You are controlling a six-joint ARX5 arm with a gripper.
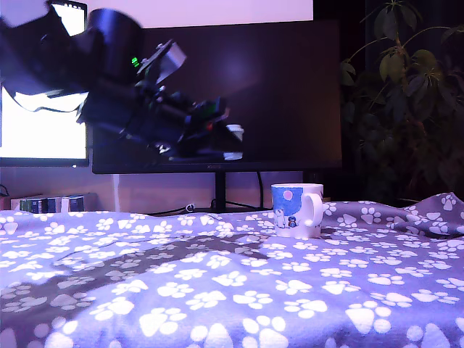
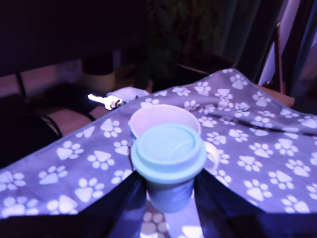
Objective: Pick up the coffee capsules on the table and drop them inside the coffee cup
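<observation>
From the exterior view's left, the black robot arm reaches in high above the blue-purple, paw-printed cloth table (image 1: pixel 217 290), its black gripper (image 1: pixel 230 138) angled toward the exterior view's right and well clear of the cloth. In the wrist view that gripper (image 2: pixel 168 191) is clamped on a pale teal, tapered, rimmed coffee capsule (image 2: pixel 168 156), whose flat round face is turned to the camera, with a dark finger pressed against each side of its body. Further toward the exterior view's right stands the white ceramic coffee cup (image 1: pixel 296 210), with a loop handle and a blue picture panel carrying a pink circle; it sits upright on the cloth, lower than the gripper and off to its right. The wrist view shows the cup's open mouth (image 2: pixel 163 119) just behind the held capsule, and nothing can be made out inside it. By my reading, the first capsule is picked up and in transit, not yet released. The dark blue capsule is not visible in either view, so whether it is done or pending cannot be told.
</observation>
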